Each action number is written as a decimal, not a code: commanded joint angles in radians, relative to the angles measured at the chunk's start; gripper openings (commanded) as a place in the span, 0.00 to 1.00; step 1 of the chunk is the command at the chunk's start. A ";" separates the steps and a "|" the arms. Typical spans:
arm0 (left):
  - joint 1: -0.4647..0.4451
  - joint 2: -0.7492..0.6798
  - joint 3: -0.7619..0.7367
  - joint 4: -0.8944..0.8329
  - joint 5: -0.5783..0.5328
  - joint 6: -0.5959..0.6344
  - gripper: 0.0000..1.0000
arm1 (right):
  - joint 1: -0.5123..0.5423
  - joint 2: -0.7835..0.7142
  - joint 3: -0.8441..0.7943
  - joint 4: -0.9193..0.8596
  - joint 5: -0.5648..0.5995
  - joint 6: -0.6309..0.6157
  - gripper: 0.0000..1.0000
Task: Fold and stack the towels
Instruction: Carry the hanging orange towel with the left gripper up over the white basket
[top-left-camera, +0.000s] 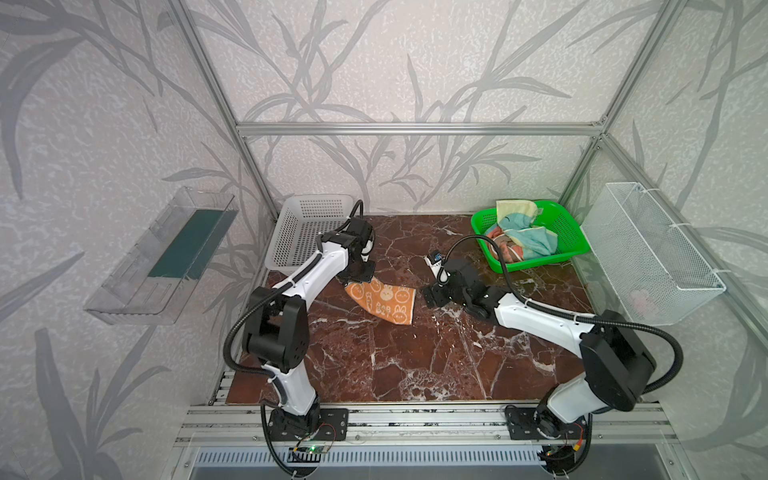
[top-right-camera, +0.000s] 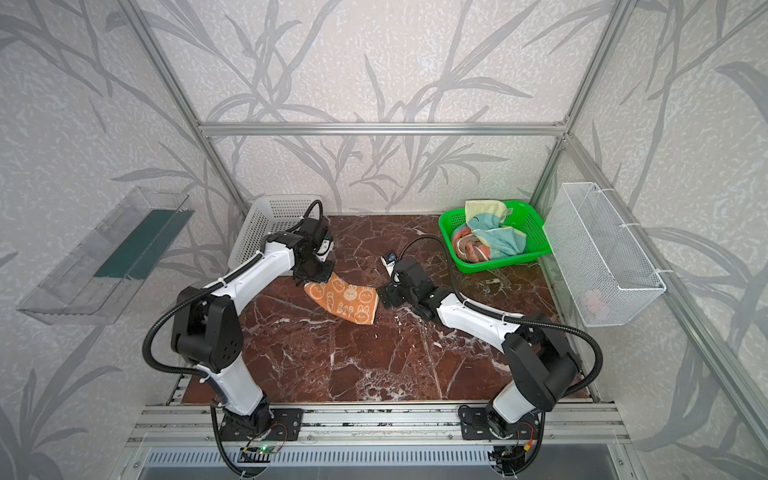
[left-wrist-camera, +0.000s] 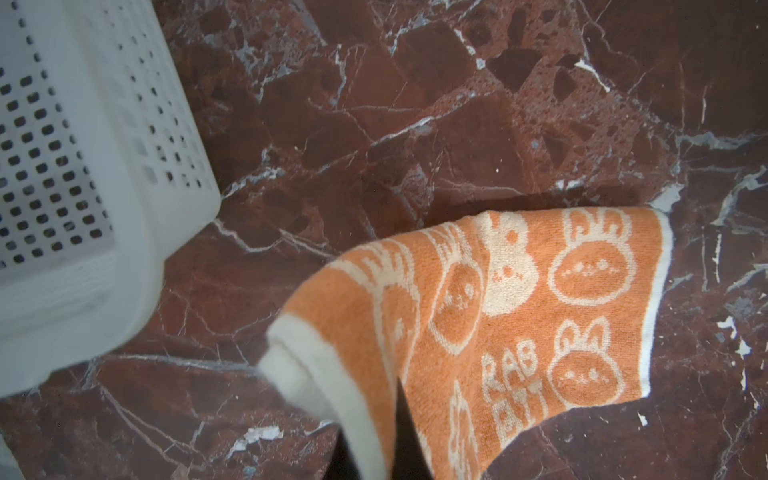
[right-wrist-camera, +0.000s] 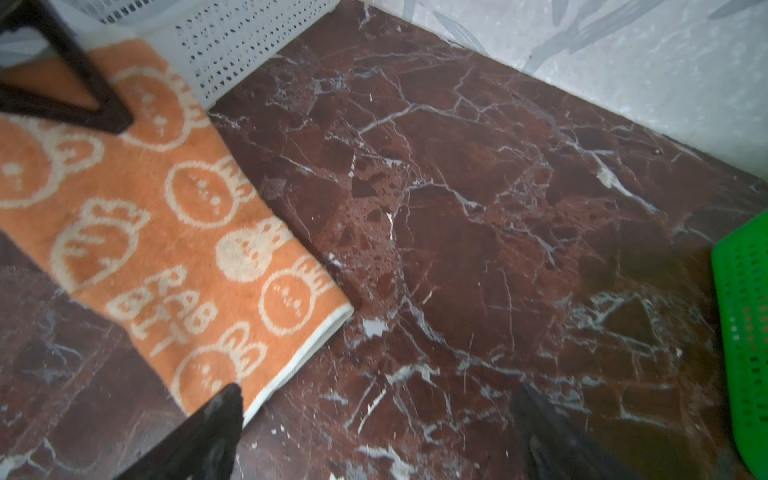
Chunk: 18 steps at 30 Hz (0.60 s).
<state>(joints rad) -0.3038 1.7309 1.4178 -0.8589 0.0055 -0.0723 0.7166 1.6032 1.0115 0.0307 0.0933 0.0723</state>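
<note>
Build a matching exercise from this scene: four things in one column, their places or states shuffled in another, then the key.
1 orange towel
2 green basket
3 white basket
4 right gripper

A open, holding nothing
B back left corner of the table
C holds crumpled towels
D one end pinched by left gripper

Pairs: 1-D, 2-C, 3-B, 4-A

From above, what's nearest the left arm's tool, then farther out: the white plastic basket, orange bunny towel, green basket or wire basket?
1. Orange bunny-print terry towel: pinched in the left tool.
2. White perforated plastic basket: just behind it, left.
3. Green plastic basket: back right.
4. White wire-mesh basket: right wall.
</note>
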 joint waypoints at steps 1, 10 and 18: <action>0.000 -0.066 -0.028 0.035 -0.072 -0.024 0.00 | 0.007 0.048 0.061 -0.028 -0.038 0.033 0.99; 0.002 -0.083 0.009 0.001 -0.254 0.047 0.00 | 0.010 0.063 0.068 0.003 -0.069 0.034 0.99; 0.006 -0.060 0.040 0.015 -0.348 0.130 0.00 | 0.011 0.036 0.024 0.003 -0.051 0.019 0.99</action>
<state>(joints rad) -0.3035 1.6653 1.4109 -0.8425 -0.2840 0.0097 0.7212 1.6619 1.0523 0.0326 0.0399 0.0998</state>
